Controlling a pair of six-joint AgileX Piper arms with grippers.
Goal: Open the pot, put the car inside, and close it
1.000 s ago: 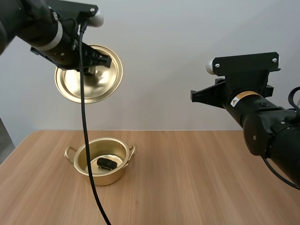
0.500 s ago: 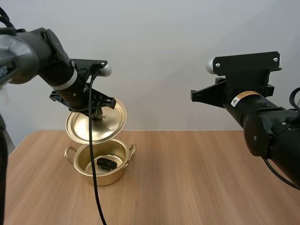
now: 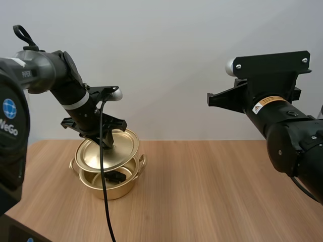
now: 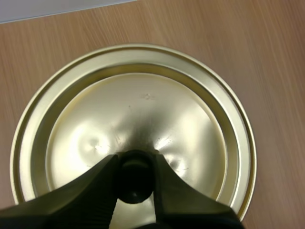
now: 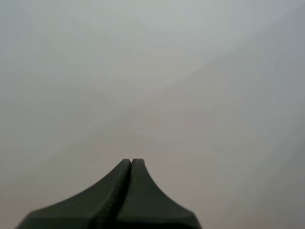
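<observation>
- Left hand clamps the knob of the lid, which is tilted just over the pot.
- Car lies inside pot.
- Right hand pressed together, holding nothing.

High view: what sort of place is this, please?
Probably a robot test bench or lab, not a home kitchen. A bare wooden table stands before a plain wall, a black left arm and right arm are mounted at it, and the left gripper holds a lid just above one gold pot.
</observation>
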